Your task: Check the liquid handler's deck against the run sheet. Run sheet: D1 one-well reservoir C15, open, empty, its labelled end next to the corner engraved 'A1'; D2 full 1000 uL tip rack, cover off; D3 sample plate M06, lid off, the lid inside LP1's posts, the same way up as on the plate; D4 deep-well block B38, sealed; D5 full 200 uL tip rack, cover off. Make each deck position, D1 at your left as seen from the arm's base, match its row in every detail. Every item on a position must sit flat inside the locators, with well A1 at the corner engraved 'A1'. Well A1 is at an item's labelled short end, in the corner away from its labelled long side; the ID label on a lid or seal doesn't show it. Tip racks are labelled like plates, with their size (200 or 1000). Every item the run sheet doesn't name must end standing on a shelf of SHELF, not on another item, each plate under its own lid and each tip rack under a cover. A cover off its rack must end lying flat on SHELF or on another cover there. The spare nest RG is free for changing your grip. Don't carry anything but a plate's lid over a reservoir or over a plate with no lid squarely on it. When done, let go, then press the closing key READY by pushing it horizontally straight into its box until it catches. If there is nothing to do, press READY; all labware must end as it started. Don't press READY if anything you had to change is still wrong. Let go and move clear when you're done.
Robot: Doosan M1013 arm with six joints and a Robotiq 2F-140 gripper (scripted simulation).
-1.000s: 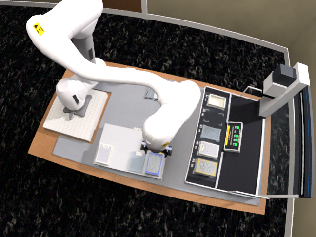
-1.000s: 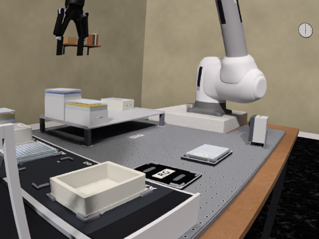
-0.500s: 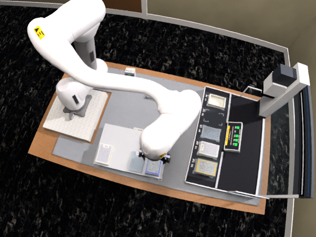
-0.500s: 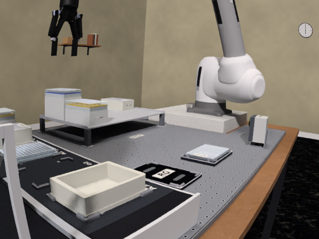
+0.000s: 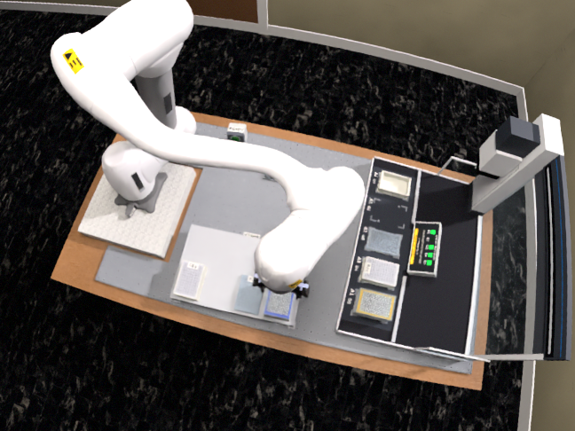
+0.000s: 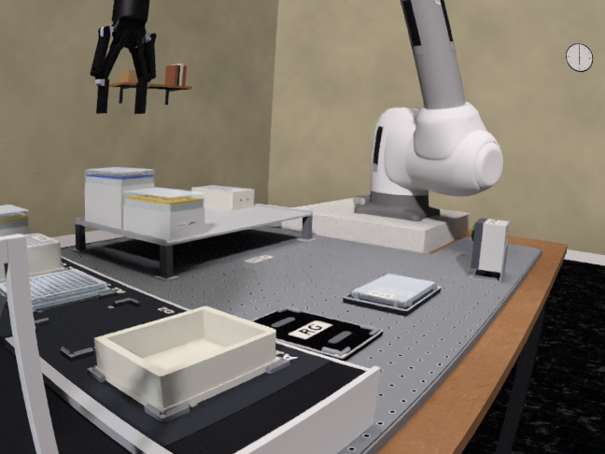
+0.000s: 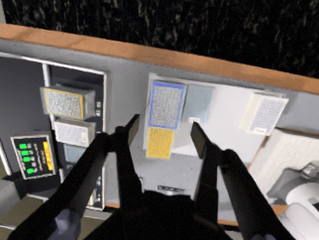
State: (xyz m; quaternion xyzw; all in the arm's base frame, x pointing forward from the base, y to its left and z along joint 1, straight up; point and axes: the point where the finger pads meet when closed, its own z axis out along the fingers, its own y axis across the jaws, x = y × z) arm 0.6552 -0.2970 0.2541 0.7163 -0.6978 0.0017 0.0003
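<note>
My gripper point(image 6: 121, 105) is open and empty, high above the shelf SHELF point(image 6: 206, 222). In the wrist view my fingers frame a yellow-banded tip rack point(image 7: 159, 142) and a blue-banded tip rack point(image 7: 167, 105) standing on the shelf. A flat grey-blue cover point(image 7: 198, 103) and a white labelled block point(image 7: 264, 114) also lie there. On the deck, the open reservoir point(image 5: 393, 183) sits at one end. Then come bare locators point(image 5: 389, 214), an unlidded plate point(image 5: 383, 241), a white block point(image 5: 380, 271) and a yellow-rimmed tip rack point(image 5: 374, 303).
A lid point(image 6: 393, 290) lies in a posted nest on the grey board, next to the black RG nest point(image 6: 318, 333). The READY key box point(image 6: 489, 247) stands near the arm's base. A status panel point(image 5: 424, 248) and a tall gantry point(image 5: 510, 157) flank the deck.
</note>
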